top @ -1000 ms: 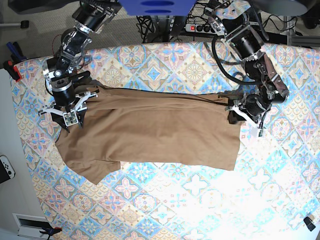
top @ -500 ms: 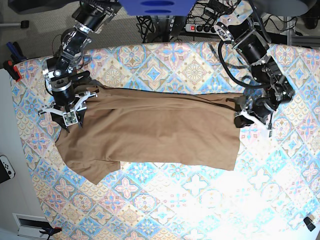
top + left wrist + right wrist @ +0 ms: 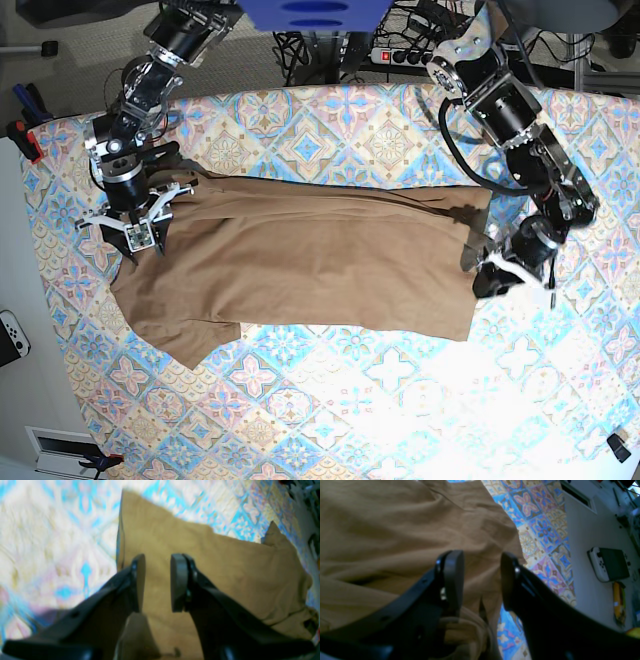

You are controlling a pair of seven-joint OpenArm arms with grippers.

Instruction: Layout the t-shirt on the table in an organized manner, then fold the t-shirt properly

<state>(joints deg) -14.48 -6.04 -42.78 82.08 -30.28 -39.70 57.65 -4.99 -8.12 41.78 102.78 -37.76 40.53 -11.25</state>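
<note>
The tan t-shirt [image 3: 310, 265] lies spread sideways across the patterned table [image 3: 380, 400], one sleeve pointing to the near left. My left gripper [image 3: 492, 278] hovers at the shirt's right hem. In the left wrist view it [image 3: 157, 580] is open, with the shirt [image 3: 225, 562] below the gap and nothing held. My right gripper [image 3: 135, 238] sits at the shirt's far left corner. In the right wrist view it [image 3: 481, 580] is open over wrinkled shirt fabric [image 3: 395, 517], some of it bunched under one finger [image 3: 452, 577].
A white and black game controller [image 3: 12, 338] lies on the floor off the table's left edge, also in the right wrist view [image 3: 607, 563]. Black gear and cables lie at the table's near left corner. A small dark object [image 3: 620, 445] sits near right.
My left gripper has moved along the shirt's right hem toward the near edge, and that arm has stretched out. The right gripper has stayed put.
</note>
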